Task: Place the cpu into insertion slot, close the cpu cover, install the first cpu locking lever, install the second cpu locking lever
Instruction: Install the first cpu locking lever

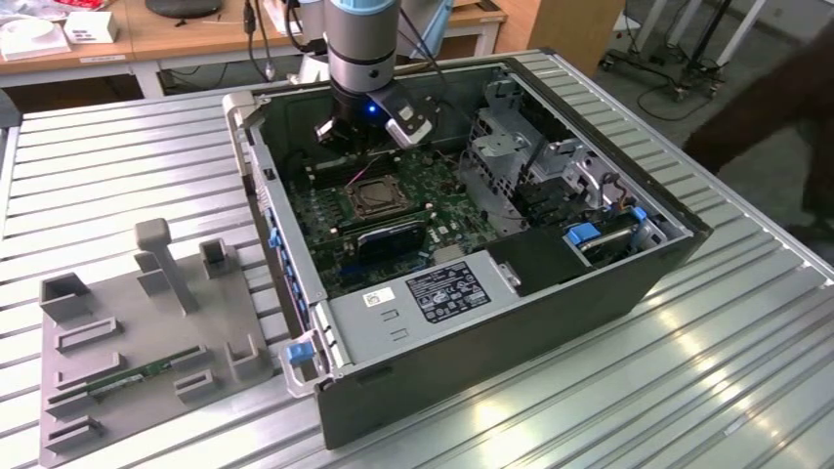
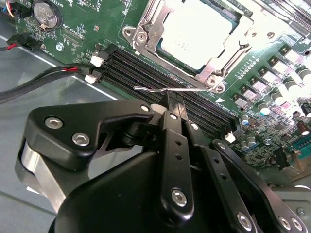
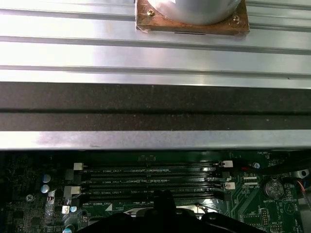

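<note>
Lying under the closed silvery metal-frame cpu cover (image 2: 145,30), the silvery-tan square cpu (image 2: 194,26) is shown in the second wrist view just beyond the black gripper (image 2: 172,100), whose fingers (image 2: 174,127) are drawn together beside a thin wire locking lever (image 2: 146,89); the exterior view adds a dark printed label (image 1: 447,290), unreadable, on the open computer case (image 1: 521,337)

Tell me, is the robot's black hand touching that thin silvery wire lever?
Can't tell for sure: the second wrist view shows the black hand closed on nothing, with the thin silvery wire lever just beside its fingertips.

We read nothing for certain — tiny white lettering (image 3: 108,171) lines the memory slots (image 3: 160,180), a printed label (image 1: 447,288) sits on the power supply (image 1: 378,327).
</note>
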